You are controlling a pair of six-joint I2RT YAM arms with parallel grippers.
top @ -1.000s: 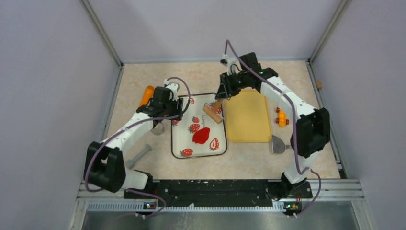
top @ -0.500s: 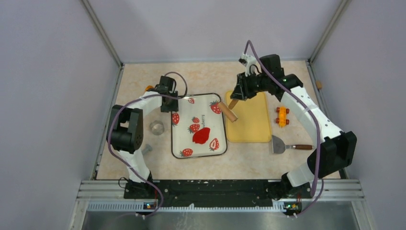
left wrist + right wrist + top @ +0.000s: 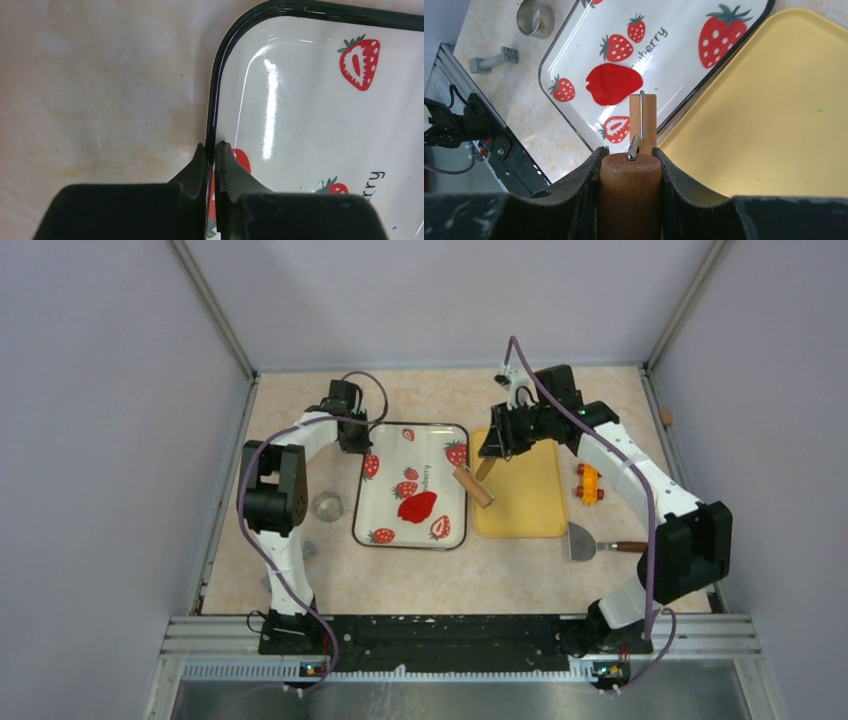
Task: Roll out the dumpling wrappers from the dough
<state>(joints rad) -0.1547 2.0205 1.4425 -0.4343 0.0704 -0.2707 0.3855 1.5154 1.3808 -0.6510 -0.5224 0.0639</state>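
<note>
Top cam: left pincer (image 3: 356, 446) is at the far-left corner of the glossy white rectangular tray w/ black rim and strawberry prints (image 3: 441, 490). The tray sits on the beige marbled surface (image 3: 420, 580). The flat bright-red blob of dough (image 3: 417, 506) lies inside the tray, a bit nearer than the middle, between printed berries. Right pincer (image 3: 491, 453) carries a wooden rolling pin (image 3: 473, 486), tilted, over the line where the tray's right edge meets the flat yellow rectangular board (image 3: 525, 502). The pin is near the dough but apart from it. Left of the tray there's a small shiny metal ring (image 3: 326, 505). Right of the board are a small orange block (image 3: 589, 483) and a metal scraper w/ wooden handle (image 3: 584, 541).

Left wrist cam: the left pincer (image 3: 214, 150) is clamped right on the tray's (image 3: 310, 125) black rim, one finger (image 3: 197, 165) outside over the surface (image 3: 100, 75), the other inside. No dough in this view.

Right wrist cam: the right pincer (image 3: 629, 159) is closed tight on the rolling pin's (image 3: 629, 192) round handle, fingers pressed on both sides. The roller end pokes out over the tray's (image 3: 574, 60) rim, by a printed berry. Whether it actually touches the rim, can't rly tell from here. The dough (image 3: 614, 84) is just beyond it, in the tray. The board (image 3: 774, 125) is to the right, the ring (image 3: 535, 17) at top left.
</note>
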